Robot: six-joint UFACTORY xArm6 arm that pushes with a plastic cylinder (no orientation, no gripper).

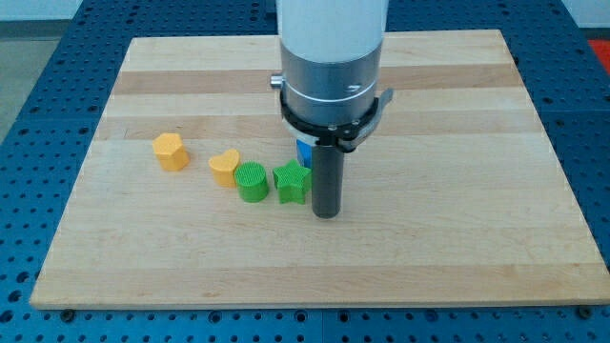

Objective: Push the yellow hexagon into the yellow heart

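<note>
The yellow hexagon (171,151) lies at the left of the wooden board (429,238). The yellow heart (225,165) lies a short way to its right, apart from it. My tip (327,214) rests on the board right of both yellow blocks. It stands just right of the green star (292,182), close to or touching it. The arm's wide grey body (331,67) hangs above the tip and hides part of the board behind it.
A green cylinder (252,181) touches the heart's lower right side, and the green star sits just right of the cylinder. A blue block (303,152) peeks out behind the rod, mostly hidden. A blue perforated table (38,114) surrounds the board.
</note>
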